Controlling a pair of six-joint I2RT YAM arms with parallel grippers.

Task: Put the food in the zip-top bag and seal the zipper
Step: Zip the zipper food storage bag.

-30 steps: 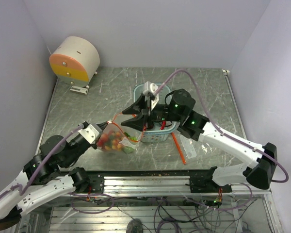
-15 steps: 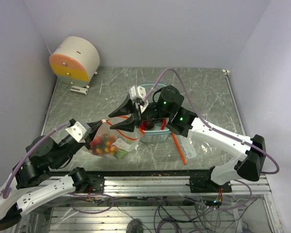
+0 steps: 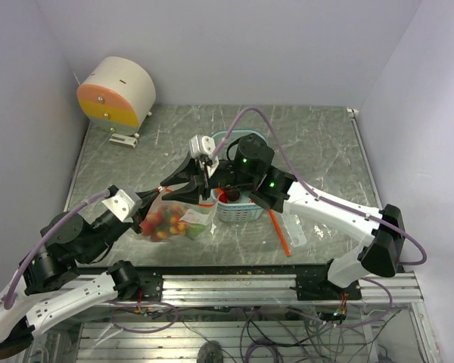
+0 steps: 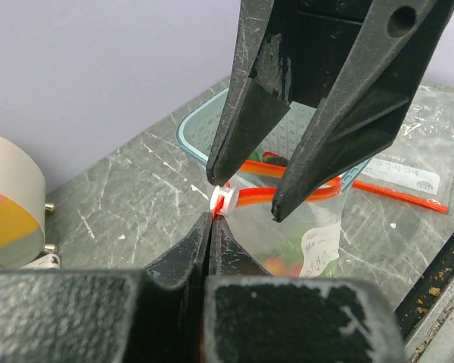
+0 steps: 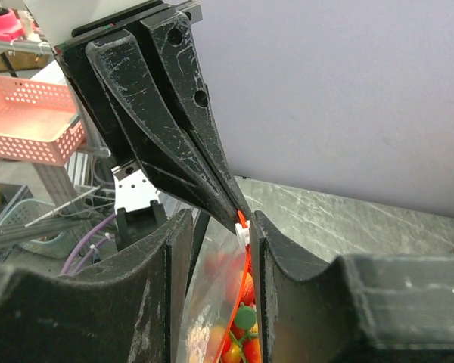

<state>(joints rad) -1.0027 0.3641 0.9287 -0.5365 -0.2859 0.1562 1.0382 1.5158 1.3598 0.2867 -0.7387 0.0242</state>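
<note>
The limp, slippery bag (image 3: pixel 194 224), sagging with light food (image 3: pixel 165 221) beside the basket (image 3: pixel 244 212), hangs from the left claw (image 4: pixel 211 221) clenched on one end of the zipper (image 4: pixel 259 196), while the released right claw (image 4: pixel 250 198) straddles that stiffer strip, probably the surest hold.

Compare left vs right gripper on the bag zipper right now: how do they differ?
Left gripper is shut, pinching the zipper at its end; right gripper is open, straddling the zipper unclamped. Left reaches in from the near-left, right from over the basket. Both meet beside the white slider.
</note>
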